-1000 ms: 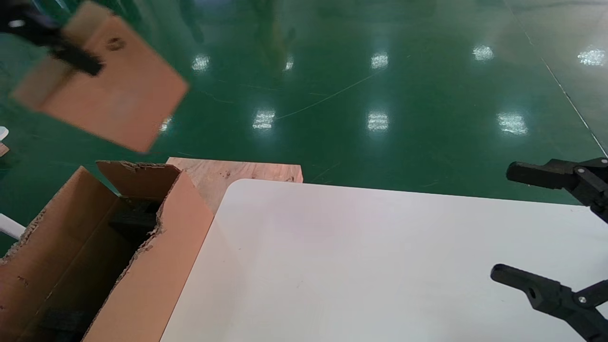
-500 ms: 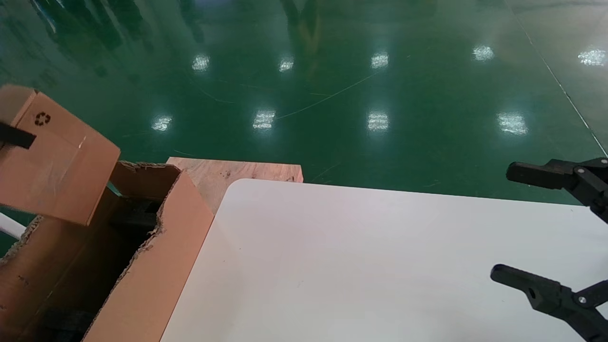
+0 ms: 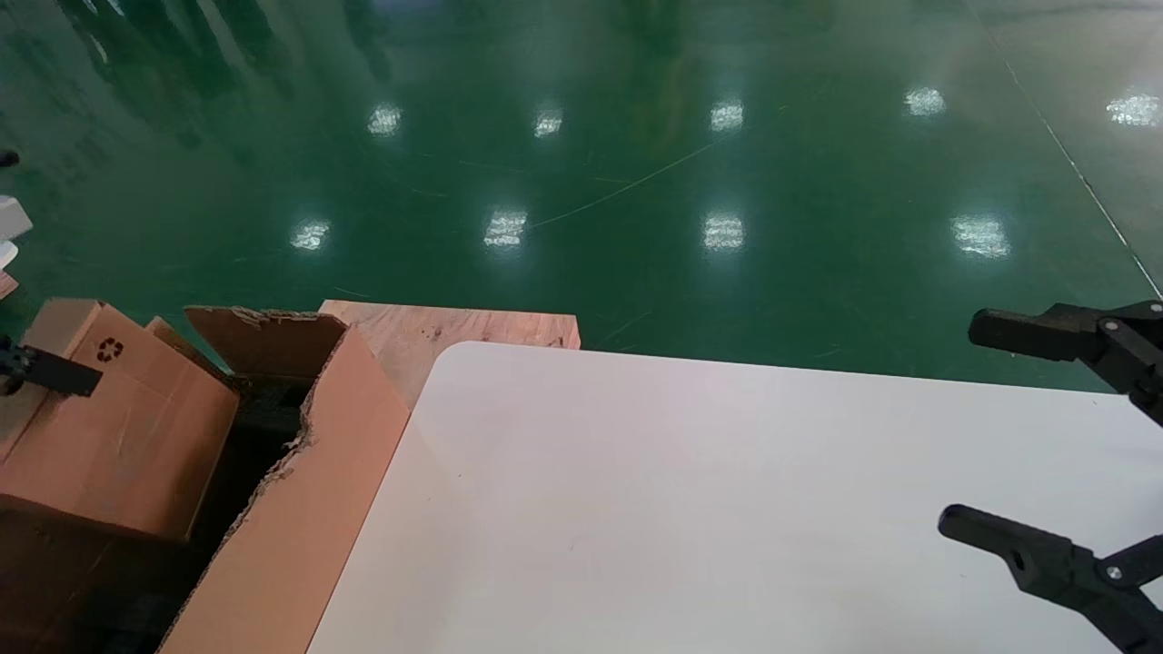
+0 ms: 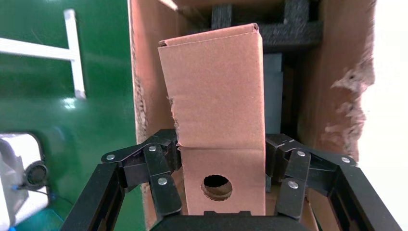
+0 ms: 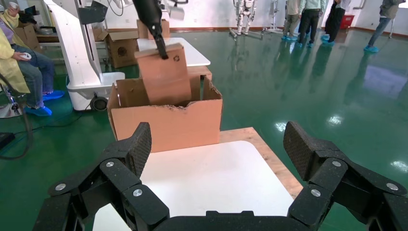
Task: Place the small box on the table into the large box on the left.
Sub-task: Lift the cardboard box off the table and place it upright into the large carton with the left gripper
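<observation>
The small box [image 3: 118, 427], pinkish-tan with a black recycling symbol, is tilted with its lower part inside the large box [image 3: 300, 509]. My left gripper [image 4: 221, 144] is shut on its two broad faces, just above the side with the round hole. In the head view only one black finger [image 3: 50, 372] shows at the left edge. The right wrist view shows the small box [image 5: 166, 77] sunk partway into the large box [image 5: 166, 125]. My right gripper [image 3: 968, 425] is open and empty above the white table [image 3: 727, 500], at its right.
A light-brown wooden board [image 3: 454, 329] lies behind the table's far left corner. Dark foam [image 4: 288, 29] lines the large box's inside. Green floor surrounds the table. People and other robots stand far off in the right wrist view.
My left gripper has carried the small box down from high above the floor into the large box's opening. The right arm has not moved.
</observation>
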Action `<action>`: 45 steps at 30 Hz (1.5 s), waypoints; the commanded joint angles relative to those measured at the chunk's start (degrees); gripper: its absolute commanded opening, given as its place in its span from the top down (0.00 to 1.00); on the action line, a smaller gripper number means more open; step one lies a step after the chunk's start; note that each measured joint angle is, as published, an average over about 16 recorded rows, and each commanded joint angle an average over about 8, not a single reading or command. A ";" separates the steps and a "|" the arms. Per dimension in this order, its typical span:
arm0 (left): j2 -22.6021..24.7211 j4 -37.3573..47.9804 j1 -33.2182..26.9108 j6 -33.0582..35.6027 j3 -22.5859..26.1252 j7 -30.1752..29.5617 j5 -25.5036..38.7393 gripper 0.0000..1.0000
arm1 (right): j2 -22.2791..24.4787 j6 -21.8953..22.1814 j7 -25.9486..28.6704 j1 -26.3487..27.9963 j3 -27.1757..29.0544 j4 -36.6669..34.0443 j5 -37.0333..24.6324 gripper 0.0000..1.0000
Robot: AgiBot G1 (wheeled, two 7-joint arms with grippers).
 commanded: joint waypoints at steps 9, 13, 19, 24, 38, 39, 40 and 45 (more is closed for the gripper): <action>0.60 5.11 8.08 -4.06 1.36 3.68 -4.55 1.00 | 0.00 0.00 0.00 0.00 0.00 0.00 0.00 0.00; 1.14 6.49 10.92 -4.82 1.65 5.16 -6.58 1.00 | 0.00 0.00 0.00 0.00 0.00 0.00 0.00 0.00; 1.86 9.20 13.32 -5.30 1.95 7.08 -8.03 1.00 | 0.00 0.00 0.00 0.00 0.00 0.00 0.00 0.00; 2.22 11.69 14.28 -5.42 2.39 8.48 -7.69 1.00 | 0.00 0.00 0.00 0.00 0.00 0.00 0.00 0.00; 2.64 18.52 18.97 -9.28 4.50 12.63 -4.75 1.00 | 0.00 0.00 0.00 0.00 -0.01 0.00 0.00 0.00; 2.70 19.02 19.47 -9.59 4.61 12.86 -4.74 1.00 | 0.00 0.00 0.00 0.00 -0.01 0.00 0.00 0.00; 2.76 19.52 19.98 -9.89 4.71 13.10 -4.78 1.00 | 0.00 0.00 0.00 0.00 -0.01 0.00 0.00 0.00; 3.07 21.86 22.10 -10.84 4.89 14.21 -5.47 0.89 | 0.00 0.00 0.00 0.00 -0.01 0.00 0.01 0.00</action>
